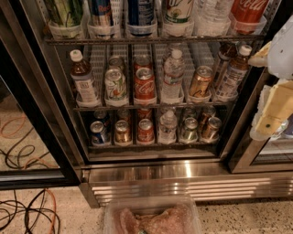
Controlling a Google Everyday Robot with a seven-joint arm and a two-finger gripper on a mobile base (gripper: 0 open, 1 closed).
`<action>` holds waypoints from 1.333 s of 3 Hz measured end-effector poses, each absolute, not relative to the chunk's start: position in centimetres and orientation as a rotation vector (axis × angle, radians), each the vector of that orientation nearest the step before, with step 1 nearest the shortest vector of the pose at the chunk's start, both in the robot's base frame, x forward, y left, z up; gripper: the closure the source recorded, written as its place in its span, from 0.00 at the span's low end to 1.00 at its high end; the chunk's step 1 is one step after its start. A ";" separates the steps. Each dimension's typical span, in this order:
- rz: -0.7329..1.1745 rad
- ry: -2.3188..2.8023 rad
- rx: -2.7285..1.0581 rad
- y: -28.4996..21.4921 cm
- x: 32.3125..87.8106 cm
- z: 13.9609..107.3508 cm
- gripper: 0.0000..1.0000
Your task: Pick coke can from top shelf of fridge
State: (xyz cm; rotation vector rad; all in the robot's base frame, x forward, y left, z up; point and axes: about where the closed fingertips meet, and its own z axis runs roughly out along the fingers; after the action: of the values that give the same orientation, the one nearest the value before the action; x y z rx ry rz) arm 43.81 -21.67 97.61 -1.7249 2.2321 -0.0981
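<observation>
Fridge (151, 171) front | gripper (273, 109) at right edge, tipped down-left — below coke can (247, 13) (grip: cannot tell)

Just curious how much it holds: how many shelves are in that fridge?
3: the top shelf holding the coke can at right, a middle shelf, and a bottom shelf; any higher would be out of view. The gripper is at the right edge.

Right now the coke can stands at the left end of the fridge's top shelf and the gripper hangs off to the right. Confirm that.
One thing is wrong: the coke can stands at the right end of the top shelf, not the left, as the camera view shows. The gripper does hang off to the right, at the right edge of the fridge opening.
</observation>
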 end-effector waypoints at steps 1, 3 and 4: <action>-0.098 2.232 -1.725 -21.7 43.8 97.6 0.00; -0.230 2.415 -1.289 -25.2 43.9 98.2 0.00; -0.250 2.474 -1.120 -26.6 43.8 98.3 0.00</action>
State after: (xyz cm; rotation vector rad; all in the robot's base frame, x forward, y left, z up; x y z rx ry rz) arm 43.81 -26.64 98.33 -1.1204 2.4741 -0.2501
